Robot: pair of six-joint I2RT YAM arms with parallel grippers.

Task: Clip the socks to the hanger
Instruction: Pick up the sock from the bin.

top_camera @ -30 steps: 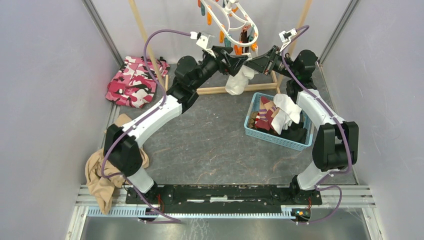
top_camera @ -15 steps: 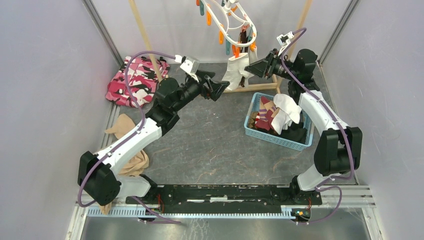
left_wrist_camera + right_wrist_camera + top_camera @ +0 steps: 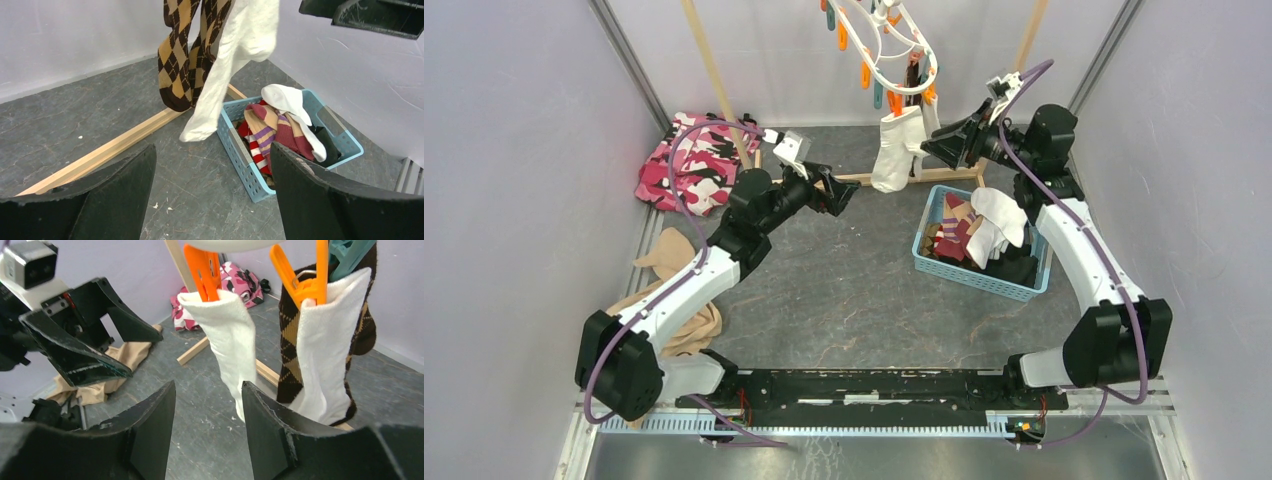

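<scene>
Plainly, both sets of jaws are spread, with nothing between them. Just beyond the tips of the right jaws, a white sock point(image 3: 230, 335) hangs from an orange clothespin point(image 3: 202, 267) on the hanger point(image 3: 235, 244). A second white sock point(image 3: 325, 340) is clipped ahead and to their right, with a brown argyle sock point(image 3: 287, 355) behind it. The left jaws stand farther back, and the same socks dangle above and ahead of them. Ahead to their right a blue basket point(image 3: 235, 150) sits on the counter point(image 3: 844, 290), holding more socks point(image 3: 282, 132). A wooden rack bar point(image 3: 110, 150) lies ahead of the left jaws.
</scene>
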